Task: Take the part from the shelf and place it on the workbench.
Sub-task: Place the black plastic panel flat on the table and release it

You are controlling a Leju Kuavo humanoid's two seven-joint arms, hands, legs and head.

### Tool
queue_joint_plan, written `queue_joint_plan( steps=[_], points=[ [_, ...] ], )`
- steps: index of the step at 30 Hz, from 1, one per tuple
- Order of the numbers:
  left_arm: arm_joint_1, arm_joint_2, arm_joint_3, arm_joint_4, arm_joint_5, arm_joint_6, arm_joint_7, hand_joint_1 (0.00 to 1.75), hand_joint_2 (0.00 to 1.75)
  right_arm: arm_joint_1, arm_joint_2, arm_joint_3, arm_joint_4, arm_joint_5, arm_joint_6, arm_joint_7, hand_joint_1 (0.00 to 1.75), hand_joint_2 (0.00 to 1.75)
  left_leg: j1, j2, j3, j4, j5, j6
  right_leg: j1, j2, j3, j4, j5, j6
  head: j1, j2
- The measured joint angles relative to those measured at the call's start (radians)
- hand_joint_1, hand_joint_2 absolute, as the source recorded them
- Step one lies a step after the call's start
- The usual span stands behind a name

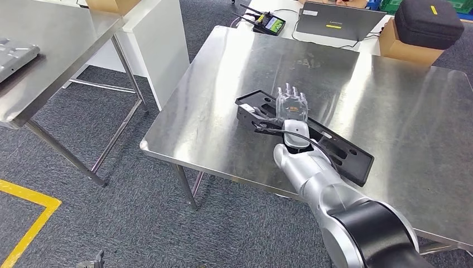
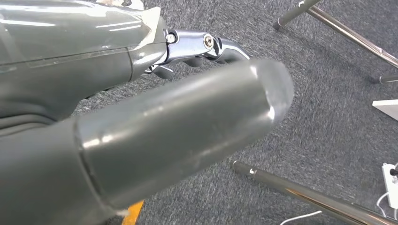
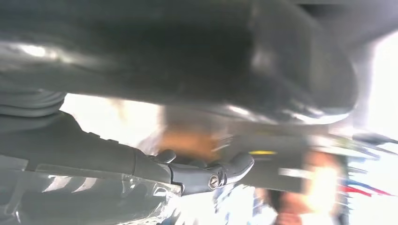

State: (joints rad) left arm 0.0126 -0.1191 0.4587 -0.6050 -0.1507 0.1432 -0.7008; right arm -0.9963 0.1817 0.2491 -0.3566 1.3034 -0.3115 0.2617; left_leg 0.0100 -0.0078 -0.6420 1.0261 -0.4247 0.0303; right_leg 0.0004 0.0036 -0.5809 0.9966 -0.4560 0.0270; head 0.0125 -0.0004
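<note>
The part (image 1: 341, 153) is a long black moulded piece lying flat on the steel workbench (image 1: 223, 72), slanting from centre toward the near right edge. My right hand (image 1: 291, 106) reaches over its far left end with fingers stretched straight out above it. In the blurred right wrist view the thumb (image 3: 244, 61) and fingers (image 3: 211, 174) stand apart with only bright background between them. My left hand (image 2: 178, 131) hangs over grey carpet, its thumb out and nothing in it.
A second steel table (image 1: 50, 33) stands at the left with a white cabinet (image 1: 162, 44) between the two. At the workbench's far edge are a laptop (image 1: 340, 19), a handheld controller (image 1: 270, 23) and a cardboard box with a black case (image 1: 426, 25). Yellow tape (image 1: 28, 223) marks the floor.
</note>
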Motion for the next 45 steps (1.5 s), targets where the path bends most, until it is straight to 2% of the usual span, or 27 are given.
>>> queue_joint_plan(
  steps=[2, 3, 5, 6, 8, 9, 11, 13, 16, 19, 22, 28, 33, 37, 40, 42, 43, 45],
  points=[
    [0.0, 0.0, 0.001, 0.0, -0.005, 0.01, 0.0, 0.0, 0.0, 0.014, 0.025, -0.085, -0.034, -0.255, -0.033, -0.265, 0.0, 0.0, 0.0, 0.0, 0.0, 0.0, 0.0, 0.0, 0.0, 0.0, 0.0, 0.0, 0.0, 0.0, 0.0, 0.0],
    [-0.001, -0.001, 0.001, 0.001, -0.007, 0.014, 0.0, 0.0, 0.0, 0.021, 0.043, -0.147, -0.057, -0.417, -0.006, -0.415, 0.0, 0.0, 0.0, 0.0, 0.0, 0.0, 0.0, 0.0, 0.0, 0.0, 0.0, 0.0, 0.0, 0.0, 0.0, 0.0],
    [-0.005, -0.001, 0.001, 0.003, -0.009, 0.019, 0.0, 0.0, 0.0, 0.03, 0.082, -0.286, -0.1, -0.764, 0.154, -0.662, 0.0, 0.0, 0.0, -0.001, 0.0, 0.0, 0.0, 0.0, 0.0, 0.0, 0.0, 0.0, 0.0, 0.0, 0.0, 0.0],
    [-0.007, -0.001, 0.001, 0.003, -0.006, 0.022, 0.0, 0.0, 0.0, 0.035, 0.1, -0.344, -0.119, -0.941, 0.27, -0.744, 0.0, 0.0, 0.001, -0.001, 0.0, 0.0, 0.0, 0.0, 0.0, -0.001, 0.0, 0.0, -0.001, -0.001, 0.0, 0.0],
    [-0.003, -0.003, 0.001, -0.013, 0.008, 0.033, 0.0, 0.0, 0.0, 0.095, 0.129, -0.394, -0.208, -1.317, 0.509, -0.817, 0.0, 0.0, 0.003, -0.002, 0.003, 0.0, -0.001, -0.001, 0.001, -0.001, 0.004, 0.0, -0.002, -0.002, 0.0, 0.0],
    [0.005, -0.005, 0.0, -0.031, 0.017, 0.039, 0.0, 0.0, 0.0, 0.171, 0.141, -0.382, -0.308, -1.501, 0.599, -0.821, 0.0, 0.0, 0.004, -0.004, 0.006, 0.0, -0.003, -0.003, 0.001, -0.002, 0.008, -0.001, -0.004, -0.002, 0.0, 0.0],
    [0.032, -0.01, -0.003, -0.078, 0.03, 0.047, 0.0, 0.0, 0.0, 0.379, 0.156, -0.289, -0.582, -1.81, 0.693, -0.8, 0.0, 0.0, 0.004, -0.009, 0.012, 0.0, -0.008, -0.006, 0.002, -0.006, 0.017, -0.002, -0.01, -0.001, 0.001, 0.0],
    [0.06, -0.013, -0.004, -0.116, 0.035, 0.053, 0.0, 0.0, 0.0, 0.55, 0.153, -0.149, -0.816, -1.946, 0.709, -0.79, 0.0, 0.0, 0.002, -0.005, 0.015, 0.0, -0.012, -0.008, 0.002, -0.003, 0.016, -0.001, -0.013, 0.001, 0.0, 0.0],
    [0.078, -0.018, -0.004, -0.158, 0.035, 0.062, 0.0, 0.0, 0.0, 0.712, 0.124, -0.004, -1.064, -1.857, 0.717, -0.817, 0.0, 0.0, 0.001, 0.001, 0.019, 0.0, -0.018, -0.006, -0.001, 0.002, 0.011, -0.002, -0.017, -0.001, -0.003, 0.0],
    [0.097, -0.025, -0.005, -0.182, 0.035, 0.067, 0.0, 0.0, 0.0, 0.854, 0.094, 0.04, -1.229, -1.808, 0.744, -0.866, 0.0, 0.0, 0.001, -0.002, 0.028, -0.001, -0.025, -0.005, -0.001, -0.001, 0.02, -0.002, -0.023, -0.002, -0.003, 0.0],
    [0.108, -0.027, -0.005, -0.201, 0.038, 0.067, 0.0, 0.0, 0.0, 0.941, 0.071, 0.057, -1.33, -1.81, 0.775, -0.898, 0.0, 0.0, 0.001, 0.0, 0.029, -0.001, -0.026, -0.006, -0.001, 0.0, 0.026, -0.002, -0.023, -0.001, -0.003, 0.0],
    [0.126, -0.035, -0.006, -0.245, 0.045, 0.072, 0.0, 0.0, 0.0, 1.046, 0.049, 0.067, -1.462, -1.802, 0.796, -0.923, 0.0, 0.0, 0.001, 0.0, 0.03, -0.001, -0.026, -0.006, -0.001, 0.001, 0.028, -0.002, -0.023, -0.001, -0.004, 0.0],
    [0.146, -0.045, -0.017, -0.301, 0.051, 0.078, 0.0, 0.0, 0.0, 1.093, 0.041, 0.048, -1.524, -1.823, 0.784, -0.923, 0.0, 0.0, 0.001, 0.0, 0.03, 0.0, -0.028, -0.005, -0.004, 0.001, 0.028, -0.003, -0.024, -0.002, -0.003, 0.0],
    [0.161, -0.046, -0.032, -0.327, 0.058, 0.069, 0.0, 0.0, 0.0, 1.107, 0.04, 0.024, -1.537, -1.836, 0.775, -0.911, 0.0, 0.0, -0.003, 0.0, 0.031, 0.002, -0.031, 0.001, -0.012, 0.001, 0.031, -0.004, -0.024, 0.001, -0.003, 0.0],
    [0.162, -0.046, -0.039, -0.335, 0.065, 0.052, 0.0, 0.0, 0.0, 1.11, 0.04, 0.015, -1.544, -1.825, 0.757, -0.908, 0.0, 0.0, -0.006, 0.0, 0.034, -0.005, -0.024, 0.014, -0.015, 0.001, 0.032, -0.004, -0.022, 0.012, -0.004, 0.0],
    [0.16, -0.046, -0.048, -0.338, 0.07, 0.045, 0.0, 0.0, 0.0, 1.11, 0.041, 0.01, -1.552, -1.815, 0.739, -0.909, 0.0, 0.0, -0.001, 0.003, 0.041, -0.019, -0.013, 0.024, -0.014, 0.0, 0.023, 0.02, -0.041, 0.012, -0.002, 0.0],
    [0.157, -0.045, -0.054, -0.338, 0.071, 0.043, 0.0, 0.0, 0.0, 1.111, 0.041, 0.008, -1.556, -1.811, 0.731, -0.909, 0.0, 0.0, 0.002, 0.005, 0.043, -0.025, -0.009, 0.027, -0.013, -0.001, 0.005, 0.063, -0.068, 0.008, -0.001, 0.0],
    [0.151, -0.045, -0.061, -0.338, 0.073, 0.043, 0.0, 0.0, 0.0, 1.114, 0.04, 0.005, -1.558, -1.809, 0.721, -0.91, 0.0, 0.0, 0.003, 0.007, 0.04, -0.026, -0.007, 0.029, -0.015, -0.001, -0.049, 0.189, -0.133, 0.0, 0.001, 0.0]
  ],
)
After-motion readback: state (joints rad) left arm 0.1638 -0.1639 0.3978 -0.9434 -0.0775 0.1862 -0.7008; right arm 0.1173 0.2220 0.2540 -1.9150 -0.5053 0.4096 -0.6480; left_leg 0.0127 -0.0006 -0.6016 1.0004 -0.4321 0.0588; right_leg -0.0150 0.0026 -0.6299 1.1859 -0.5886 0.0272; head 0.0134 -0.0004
